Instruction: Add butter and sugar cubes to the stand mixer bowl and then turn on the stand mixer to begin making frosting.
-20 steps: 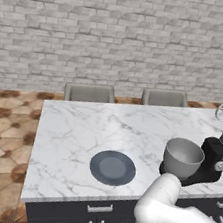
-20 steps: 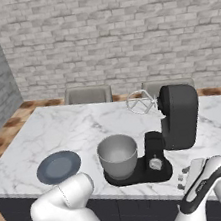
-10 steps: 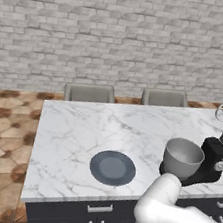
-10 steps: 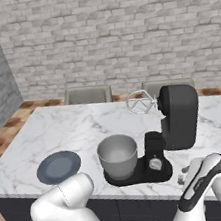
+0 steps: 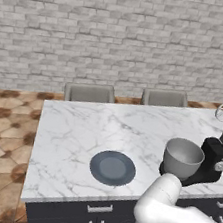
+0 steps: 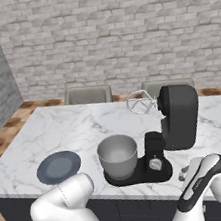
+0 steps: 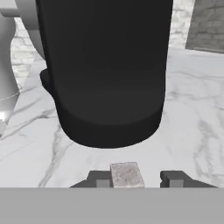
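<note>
The black stand mixer (image 6: 177, 117) stands on the marble counter with its head tilted up and its wire whisk (image 6: 140, 102) in the air. The grey stand mixer bowl (image 6: 118, 154) sits on the mixer's base. In the hand view the mixer's body (image 7: 109, 65) is close ahead and a pale shape (image 7: 5, 74) is at the left edge. My gripper (image 7: 136, 179) is low on the counter to the right of the mixer. A small pale sugar cube (image 7: 127, 175) sits between its fingers, against the left one, with a gap to the right one. The butter is out of view.
A flat dark grey plate (image 5: 112, 168) lies on the counter left of the bowl (image 5: 183, 157), near the front edge. Two chairs (image 5: 89, 92) (image 5: 164, 97) stand behind the counter before a brick wall. Bare marble (image 7: 192, 113) spreads to the right of the mixer.
The hand has shifted only slightly beside the mixer. The bowl, the mixer and the plate have stayed where they were.
</note>
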